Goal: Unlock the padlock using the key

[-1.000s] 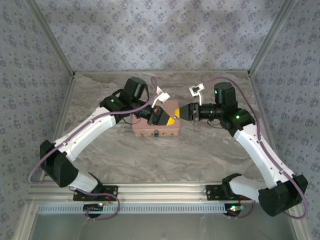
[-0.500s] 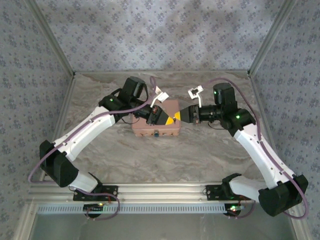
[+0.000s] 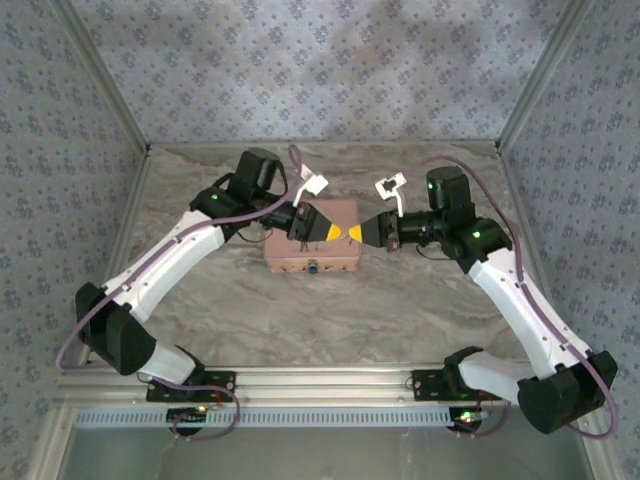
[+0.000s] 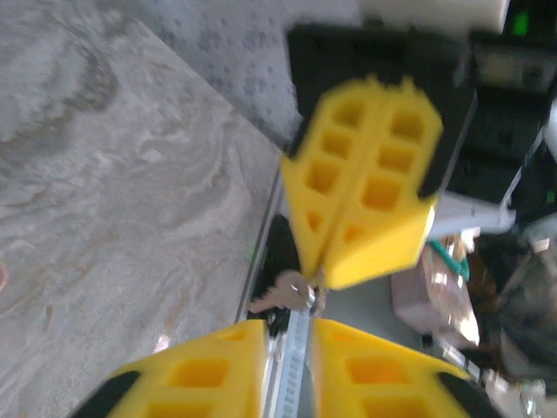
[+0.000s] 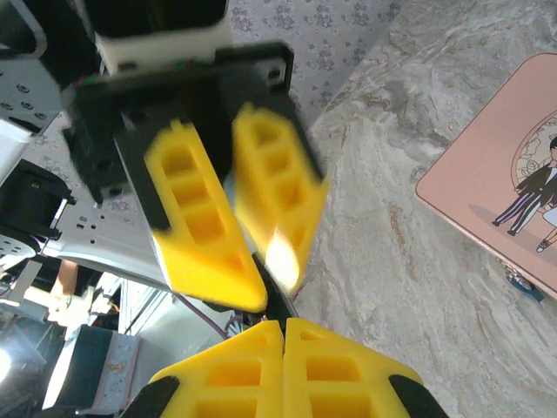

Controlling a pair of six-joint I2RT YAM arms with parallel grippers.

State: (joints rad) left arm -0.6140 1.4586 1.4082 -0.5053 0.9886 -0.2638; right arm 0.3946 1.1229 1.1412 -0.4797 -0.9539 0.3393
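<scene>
A small silver key (image 4: 291, 292) hangs in the air, pinched in the tips of my right gripper (image 4: 318, 279), which is shut. My left gripper (image 4: 289, 348) faces it tip to tip with a narrow gap between its yellow fingers (image 4: 200, 374), so it is open and just clear of the key. From above, the left gripper (image 3: 326, 231) and right gripper (image 3: 352, 233) meet over the pink tin (image 3: 310, 250). The padlock (image 3: 313, 267), tiny and dark blue, sits at the tin's near edge, and the right wrist view shows the padlock (image 5: 520, 283) there too.
The pink tin (image 5: 505, 174) with its cartoon picture lies on the marble tabletop (image 3: 330, 310) under both grippers. Patterned walls close the back and both sides. An aluminium rail (image 3: 330, 380) runs along the near edge.
My right gripper has moved only slightly at the left gripper's tips and shut on the key. My left gripper has opened, let go of the key and drawn slightly back.
</scene>
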